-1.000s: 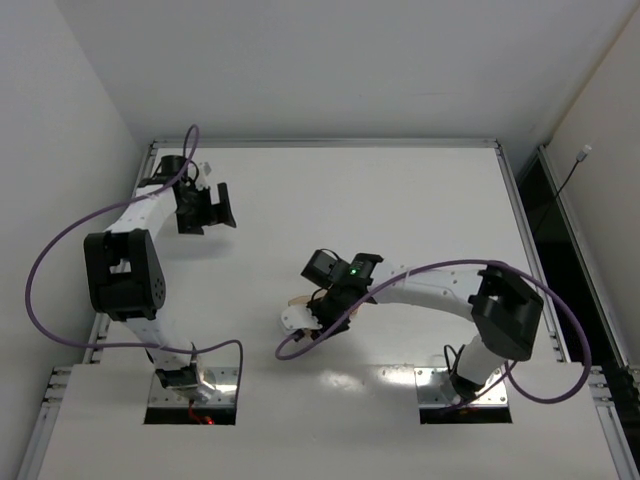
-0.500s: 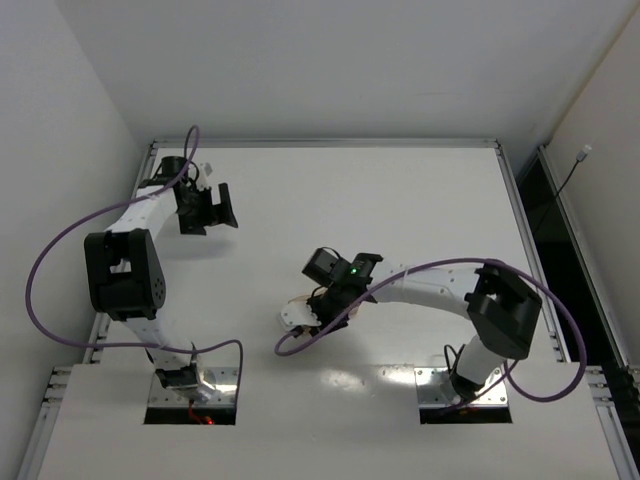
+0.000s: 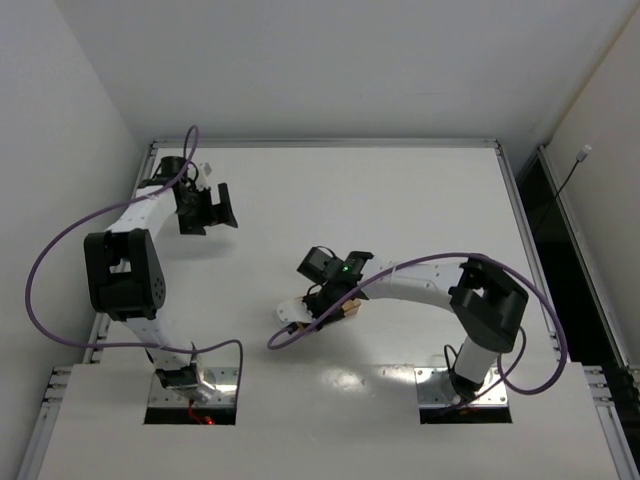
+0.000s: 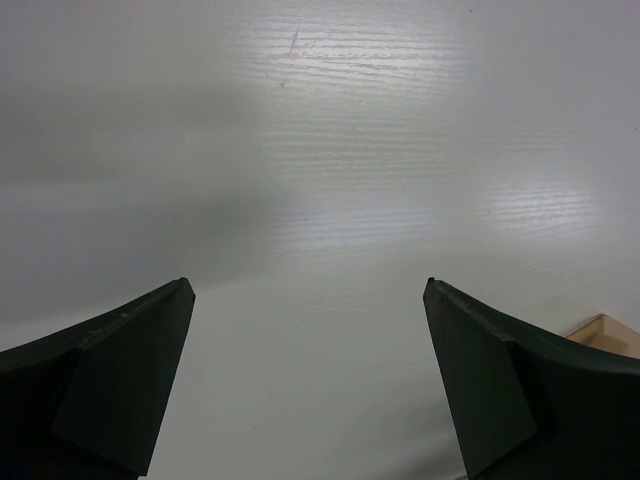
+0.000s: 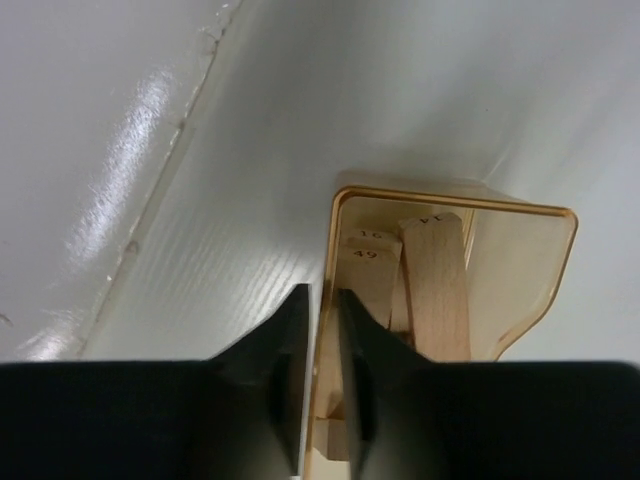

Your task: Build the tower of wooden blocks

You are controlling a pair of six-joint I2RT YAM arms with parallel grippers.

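1. Counted one white table [image 3: 400,190], spreading out on every side of the tray [image 5: 545,270].
2. Counted two arms: left arm [image 3: 125,270] well apart from the tray, right arm [image 3: 420,285] bent down over it.
3. Counted two grippers: left gripper [image 4: 308,290] spread wide above bare tabletop, well apart from the tray. Right gripper [image 5: 323,295] nearly pressed together, one finger on either side of a tray side wall. Could not tell whether that wall was truly pinched.
4. Counted one tray, shallow, translucent tan, lying flat.
5. Counted at least three wood blocks [image 5: 435,285], lying loose inside the tray, three showing printed numbers.
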